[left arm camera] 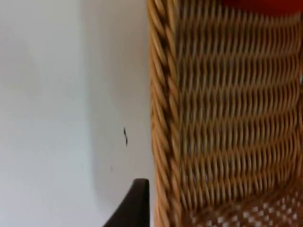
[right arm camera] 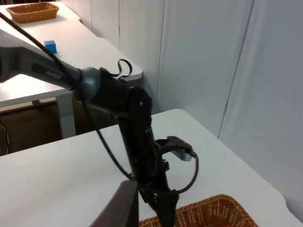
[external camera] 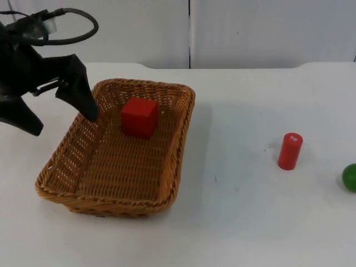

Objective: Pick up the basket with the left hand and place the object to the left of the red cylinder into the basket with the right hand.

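The red cube [external camera: 139,115] already lies inside the wicker basket [external camera: 83,149], toward its far end, so the placing part of the task looks done, going by how things lie. The basket rests on the white tabletop [external camera: 250,211], and the left claw [external camera: 61,114] stands at the basket's far left rim with its fingers apart, one inside the wall and one outside, not clamped on it. The red cylinder [external camera: 290,151] stands upright well to the right, a green object [external camera: 350,177] beyond it. The right claw's fingers cannot be judged; that arm waits. What seems left, at most, is settling the basket and backing the left arm away
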